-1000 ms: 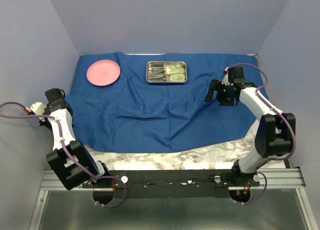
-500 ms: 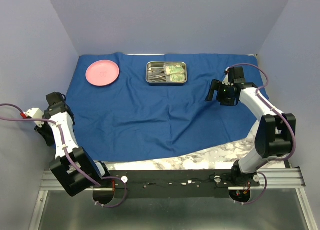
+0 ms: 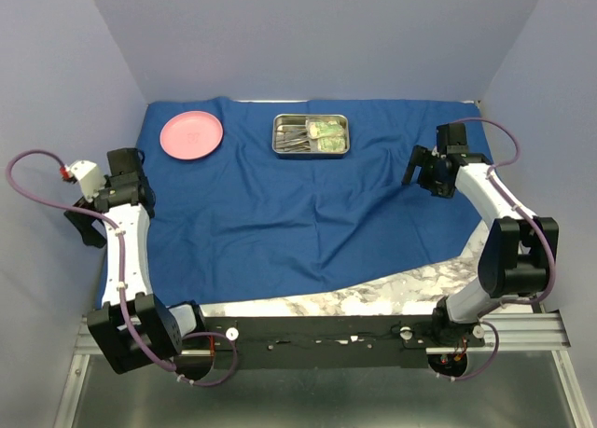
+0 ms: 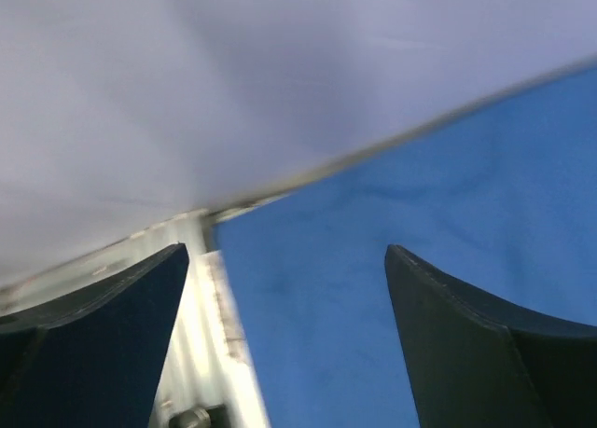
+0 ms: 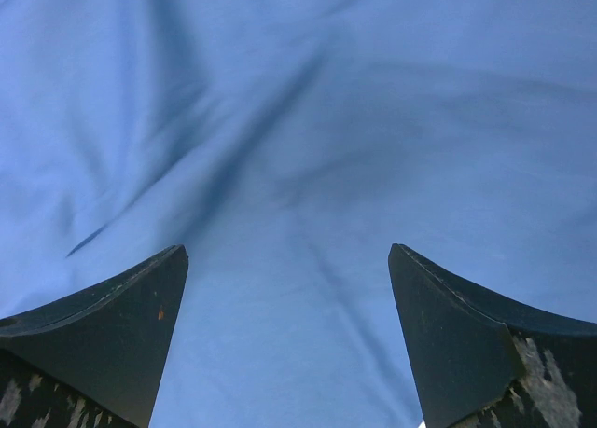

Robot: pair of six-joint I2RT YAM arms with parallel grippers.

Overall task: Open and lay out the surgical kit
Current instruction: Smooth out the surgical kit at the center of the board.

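Note:
The royal-blue cloth wrap (image 3: 298, 214) lies spread open over the table. Toward the back stands the small steel tray (image 3: 278, 135). It holds thin silver forceps (image 3: 296, 142) and two yellow-green packets (image 3: 326, 128). My left gripper (image 3: 129, 163) hangs open over the cloth's left edge. In the left wrist view nothing lies between its fingers (image 4: 112, 307), only cloth (image 4: 373, 223) and the table's pale rim below. My right gripper (image 3: 429, 172) is open above the cloth's right side, and the right wrist view shows bare wrinkled cloth (image 5: 298, 120) under it.
A pink plate (image 3: 191, 134) sits on the cloth at the back left. Marble tabletop (image 3: 410, 283) shows along the near edge, where the cloth stops short. Lilac walls (image 3: 56, 120) close in the left, back and right sides.
The left gripper has opened, let go of the cloth's left edge and risen. The cloth lies flatter, drawn to the left. The right gripper has shifted slightly right.

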